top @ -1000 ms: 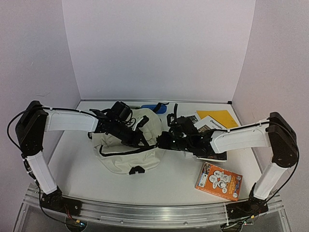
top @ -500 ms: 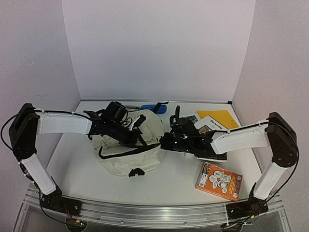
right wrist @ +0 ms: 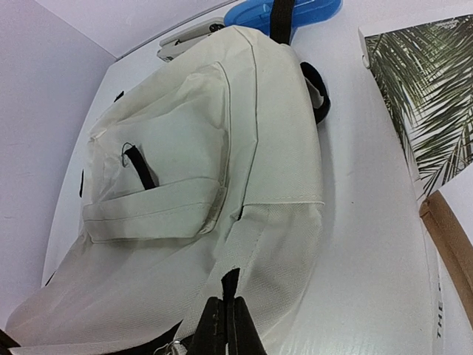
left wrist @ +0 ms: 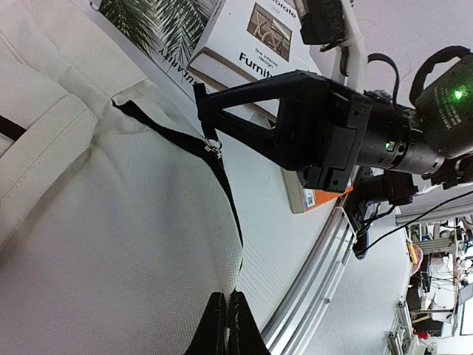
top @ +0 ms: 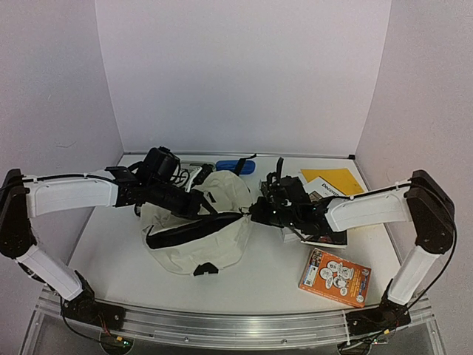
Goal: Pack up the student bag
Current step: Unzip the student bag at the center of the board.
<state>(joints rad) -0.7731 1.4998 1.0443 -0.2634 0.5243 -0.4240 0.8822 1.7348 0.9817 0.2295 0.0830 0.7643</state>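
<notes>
The student bag point(top: 196, 244) is a cream backpack lying mid-table, its dark mouth stretched into a band between both arms. My left gripper point(top: 205, 206) is shut on the bag's fabric edge; in the left wrist view its tips point(left wrist: 227, 305) pinch the cream cloth point(left wrist: 111, 222). My right gripper point(top: 254, 214) is shut on a black zipper tab at the bag's right end. The right wrist view shows its tips point(right wrist: 228, 310) clamped on that tab, with the bag's front pocket point(right wrist: 155, 185) beyond.
An orange book point(top: 336, 277) lies front right. A stack of books point(top: 319, 194) and a yellow folder point(top: 345, 180) sit under and behind the right arm. A blue case point(top: 236, 165) and a grey item point(top: 194, 171) lie behind the bag. The metal rail point(top: 222, 325) lines the near edge.
The left gripper closed on the bag's edge and the left arm drew back to the left. The bag's mouth has been pulled wider. The right gripper stayed shut and shifted slightly.
</notes>
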